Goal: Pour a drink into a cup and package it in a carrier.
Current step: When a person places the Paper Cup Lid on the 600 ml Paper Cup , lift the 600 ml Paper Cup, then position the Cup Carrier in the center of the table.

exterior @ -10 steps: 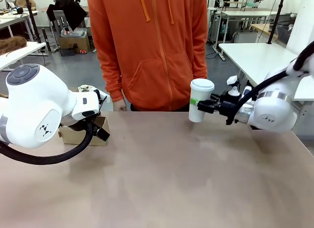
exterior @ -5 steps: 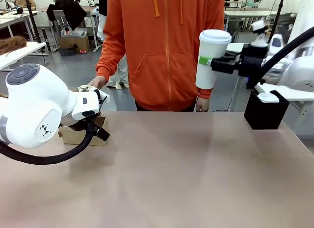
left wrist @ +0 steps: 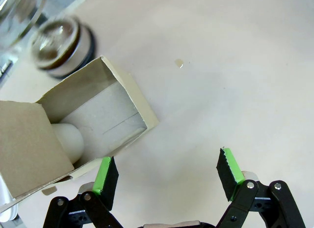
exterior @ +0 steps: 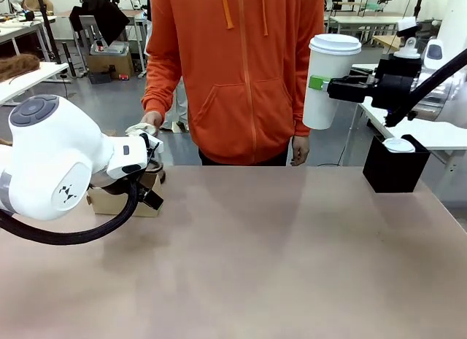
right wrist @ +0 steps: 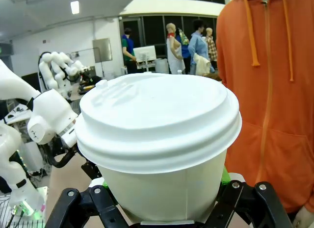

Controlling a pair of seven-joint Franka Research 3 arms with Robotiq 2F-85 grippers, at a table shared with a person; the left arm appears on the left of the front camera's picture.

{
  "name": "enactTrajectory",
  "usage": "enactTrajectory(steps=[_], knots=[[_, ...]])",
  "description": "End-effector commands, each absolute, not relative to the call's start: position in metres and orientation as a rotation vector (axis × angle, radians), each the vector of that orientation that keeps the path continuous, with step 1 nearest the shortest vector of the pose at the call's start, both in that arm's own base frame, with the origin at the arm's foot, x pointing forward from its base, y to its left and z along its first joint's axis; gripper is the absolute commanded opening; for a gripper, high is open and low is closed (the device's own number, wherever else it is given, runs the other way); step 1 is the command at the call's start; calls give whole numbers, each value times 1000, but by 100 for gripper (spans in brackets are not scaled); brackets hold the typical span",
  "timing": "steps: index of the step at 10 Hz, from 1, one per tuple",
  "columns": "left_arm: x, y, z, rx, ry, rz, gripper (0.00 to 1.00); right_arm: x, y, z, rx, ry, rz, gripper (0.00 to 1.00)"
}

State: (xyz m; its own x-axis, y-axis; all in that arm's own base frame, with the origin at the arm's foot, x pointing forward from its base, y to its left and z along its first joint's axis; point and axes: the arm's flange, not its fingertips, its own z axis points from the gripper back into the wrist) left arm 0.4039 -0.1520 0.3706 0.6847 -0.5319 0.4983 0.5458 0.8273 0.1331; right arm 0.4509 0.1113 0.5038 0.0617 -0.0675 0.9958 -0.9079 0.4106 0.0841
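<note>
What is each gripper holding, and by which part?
The right gripper clamps the cup around its upper side wall; the left gripper is open, holding nothing.

A plain tan-brown tabletop (exterior: 241, 266) spans the foreground. At its far edge stands a person in an orange zip-front hooded sweatshirt (exterior: 233, 69) with drawstrings. At the table's far right sits a black box-shaped holder (exterior: 394, 173), with a short white lidded cup (exterior: 399, 144) resting in its top. A small pale speck (left wrist: 179, 63) marks the tabletop. A white worktable (exterior: 33, 76) stands behind, at left.

White arms (exterior: 51, 164), black fingers (left wrist: 111, 183) with green pads (left wrist: 102, 170).
</note>
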Motion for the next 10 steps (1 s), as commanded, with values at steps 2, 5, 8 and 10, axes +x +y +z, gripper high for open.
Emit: enactTrajectory(steps=[2, 5, 8, 10], knots=[[404, -151, 371, -28, -550, -602, 100, 451, 115, 508, 973, -1374, 824, 81], [404, -151, 371, -28, -550, -602, 100, 451, 115, 508, 973, -1374, 824, 81], [404, -152, 371, -27, -550, -604, 100, 451, 115, 508, 973, -1374, 824, 81], [388, -156, 417, -60, -517, -611, 100, 451, 115, 508, 973, -1374, 824, 81]])
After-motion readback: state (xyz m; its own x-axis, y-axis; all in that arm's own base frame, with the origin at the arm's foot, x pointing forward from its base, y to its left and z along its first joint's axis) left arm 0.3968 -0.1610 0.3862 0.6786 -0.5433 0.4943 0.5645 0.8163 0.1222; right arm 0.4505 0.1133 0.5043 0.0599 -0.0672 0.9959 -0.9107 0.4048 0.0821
